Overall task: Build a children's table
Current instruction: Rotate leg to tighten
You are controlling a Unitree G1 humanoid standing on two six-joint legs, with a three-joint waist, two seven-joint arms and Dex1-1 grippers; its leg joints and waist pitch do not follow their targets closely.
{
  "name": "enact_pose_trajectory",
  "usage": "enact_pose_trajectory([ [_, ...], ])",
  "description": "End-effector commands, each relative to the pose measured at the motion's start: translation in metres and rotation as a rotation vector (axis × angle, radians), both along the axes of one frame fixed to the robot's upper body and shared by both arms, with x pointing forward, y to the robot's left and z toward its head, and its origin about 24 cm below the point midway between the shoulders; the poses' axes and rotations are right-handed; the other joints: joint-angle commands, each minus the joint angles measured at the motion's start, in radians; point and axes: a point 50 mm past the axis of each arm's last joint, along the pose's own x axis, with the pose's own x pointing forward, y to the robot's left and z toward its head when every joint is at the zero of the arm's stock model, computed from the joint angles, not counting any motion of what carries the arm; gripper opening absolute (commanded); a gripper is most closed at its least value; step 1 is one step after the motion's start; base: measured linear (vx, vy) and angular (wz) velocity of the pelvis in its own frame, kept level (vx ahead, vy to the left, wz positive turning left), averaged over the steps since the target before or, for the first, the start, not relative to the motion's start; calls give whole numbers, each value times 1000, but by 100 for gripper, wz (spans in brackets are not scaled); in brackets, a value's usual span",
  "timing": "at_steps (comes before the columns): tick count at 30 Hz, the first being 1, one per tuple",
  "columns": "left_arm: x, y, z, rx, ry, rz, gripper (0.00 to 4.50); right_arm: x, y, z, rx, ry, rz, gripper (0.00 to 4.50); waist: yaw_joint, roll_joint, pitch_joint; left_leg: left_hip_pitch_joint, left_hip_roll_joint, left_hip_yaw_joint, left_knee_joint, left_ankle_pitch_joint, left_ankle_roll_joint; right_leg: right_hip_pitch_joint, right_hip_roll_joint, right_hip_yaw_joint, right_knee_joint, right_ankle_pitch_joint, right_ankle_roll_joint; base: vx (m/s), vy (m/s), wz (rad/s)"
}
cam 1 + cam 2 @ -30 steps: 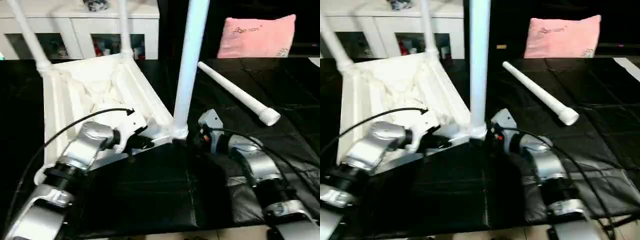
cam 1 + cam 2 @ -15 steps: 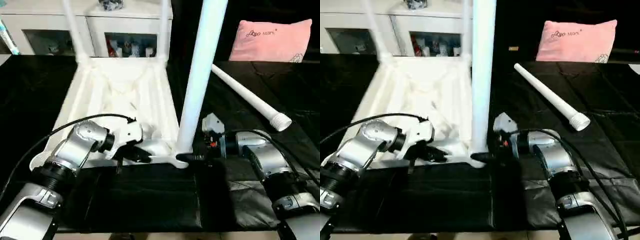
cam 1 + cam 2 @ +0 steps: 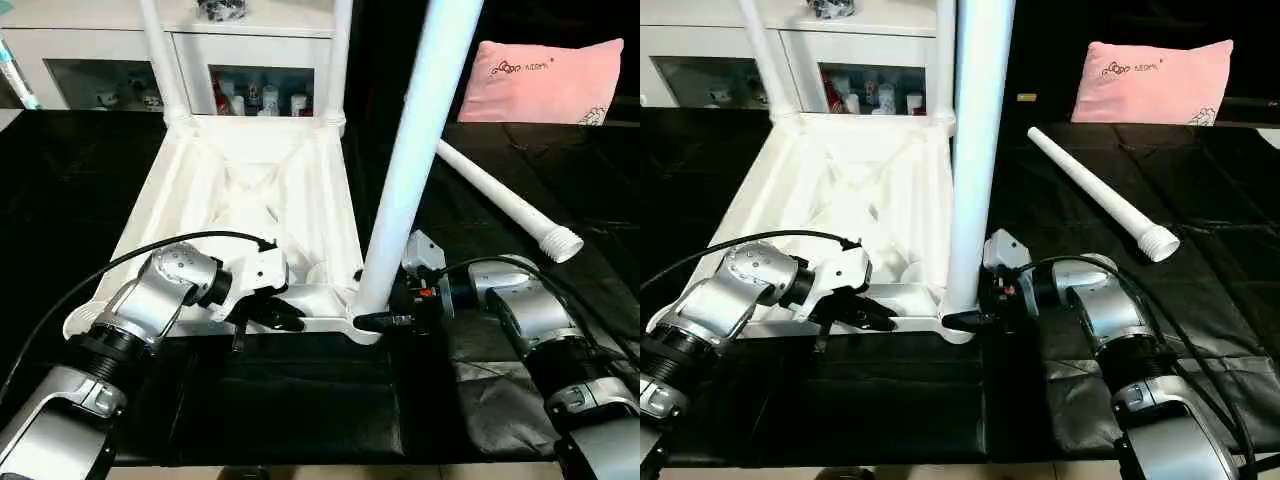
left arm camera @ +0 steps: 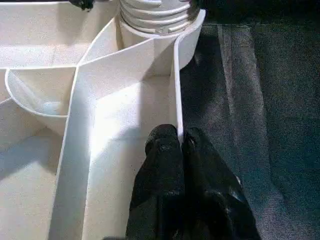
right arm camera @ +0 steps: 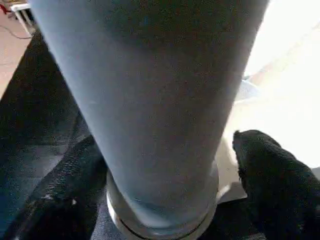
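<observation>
The children's table lies upside down on the black mat, its ribbed white tabletop (image 3: pixel 240 190) facing up. Two legs (image 3: pixel 165 60) (image 3: pixel 340 60) stand in the far corner sockets. A third leg (image 3: pixel 410 170) stands in the near right socket. A loose leg (image 3: pixel 500 200) lies on the mat to the right. My left gripper (image 4: pixel 180 140) is shut on the tabletop's near rim wall, close to that socket. My right gripper (image 3: pixel 385 320) is open, one finger (image 5: pixel 270 170) on each side of the third leg's base.
A white glass-doored cabinet (image 3: pixel 240 60) stands behind the tabletop. A pink cushion (image 3: pixel 545 80) lies at the back right. The black mat (image 3: pixel 300 400) stretches from the tabletop to the near edge. A black cable (image 3: pixel 110 270) arcs over my left forearm.
The camera has swung and levelled, so the whole scene sits squarer now. Both grippers keep their places at the near rim and at the leg's base.
</observation>
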Motion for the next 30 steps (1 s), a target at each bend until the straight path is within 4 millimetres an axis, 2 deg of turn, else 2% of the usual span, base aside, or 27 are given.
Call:
enact_pose_trajectory([
  [1,-2,-9,7,7,-12,-103,0,4,-7,5,-24,-15,-9,360,-6,0,-78,10,11,8,-63,-134,55,59,-49,49,-52,-81,-252,0,0,0],
  [5,0,-8,6,9,-20,-90,0,3,-6,4,-20,-19,-7,334,-5,0,-78,9,11,8,-63,-128,54,60,-48,49,-51,-75,-252,0,0,0],
  [7,0,-8,6,10,-22,-86,0,3,-5,3,-17,-18,-4,310,-6,-4,-78,9,11,8,-62,-126,56,59,-48,50,-51,-72,-253,0,0,0],
  [8,0,-8,6,10,-22,-86,0,2,-5,3,-17,-18,-4,310,-6,-3,-77,9,10,8,-62,-128,56,59,-48,50,-51,-77,-252,0,0,0],
  [10,0,-9,6,7,-25,-81,0,2,-4,1,-14,-16,-4,283,-6,-3,-76,9,11,8,-63,-148,50,58,-49,50,-55,-116,-244,0,0,0],
  [13,1,-9,6,-4,-27,-62,0,0,-3,-1,-2,-11,-12,271,-7,-2,-75,10,11,8,-64,-163,42,57,-50,50,-58,-145,-235,0,0,0],
  [16,2,-9,6,-30,-24,-24,0,-1,-1,-3,19,-2,-37,266,-7,1,-75,11,11,8,-63,-163,39,57,-48,51,-57,-134,-237,0,0,0],
  [19,10,-15,8,-117,-20,114,0,2,6,-11,57,6,-177,265,-10,3,-73,9,11,7,-65,-173,29,56,-49,51,-57,-144,-237,0,0,0],
  [20,11,-17,9,-136,-18,146,0,3,8,-13,64,6,-215,265,-11,0,-72,10,8,5,-66,-187,19,56,-50,50,-62,-177,-229,0,0,0],
  [21,14,-20,10,-169,-15,206,0,6,12,-18,74,8,-296,265,-19,0,-70,8,7,5,-68,-196,10,57,-51,50,-65,-207,-221,0,0,0],
  [22,15,-22,11,-180,-14,227,0,7,14,-20,77,9,-328,265,-20,2,-70,10,6,3,-68,-201,5,56,-52,49,-67,-227,-215,0,0,0],
  [23,18,-25,12,-196,-14,266,0,8,18,-23,81,15,-377,264,-26,-2,-70,6,4,2,-69,-205,1,61,-52,47,-71,-256,-201,0,0,0],
  [25,25,-37,13,-232,-28,394,0,14,36,-31,111,50,-541,264,-38,0,-68,4,4,1,-71,-201,-7,57,-52,48,-73,-271,-193,0,0,0],
  [26,27,-42,13,-237,-33,441,0,16,44,-32,126,63,-591,264,-46,-1,-71,0,2,0,-69,-194,-10,62,-53,47,-72,-275,-188,0,0,0],
  [27,30,-49,14,-245,-44,496,0,20,56,-32,149,91,-659,264,-52,0,-70,0,0,0,-69,-190,-12,59,-51,47,-75,-281,-185,0,0,0],
  [28,31,-50,14,-246,-47,506,0,20,58,-33,153,97,-673,264,-55,3,-70,2,-1,0,-69,-196,-11,59,-50,46,-76,-286,-185,0,0,0],
  [30,34,-59,16,-266,-51,568,0,23,70,-32,170,127,-747,264,-63,1,-71,2,-1,2,-66,-184,3,58,-48,48,-76,-255,-191,0,0,0],
])
